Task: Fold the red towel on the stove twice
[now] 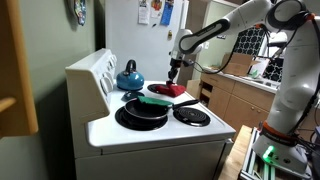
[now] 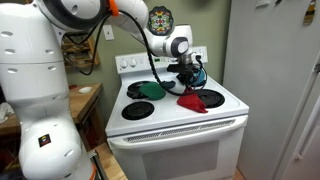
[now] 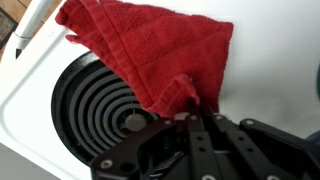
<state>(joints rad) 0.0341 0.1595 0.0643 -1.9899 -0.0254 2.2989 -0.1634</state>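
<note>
The red towel (image 3: pixel 150 50) lies partly over a black coil burner (image 3: pixel 100 110) on the white stove (image 1: pixel 150 135). It also shows in both exterior views (image 1: pixel 166 90) (image 2: pixel 195 101), on the burner beside the kettle. My gripper (image 3: pixel 190 108) is shut on one bunched edge of the towel, which is lifted slightly there. The gripper hangs straight down over the towel in both exterior views (image 1: pixel 176 73) (image 2: pixel 187 80).
A blue kettle (image 1: pixel 129 77) stands at the back of the stove. A black pan (image 1: pixel 142 113) with a flat green item (image 1: pixel 155 101) sits on a back burner. The raised control panel (image 1: pixel 97 72) is behind. A white refrigerator (image 2: pixel 272 70) stands beside the stove.
</note>
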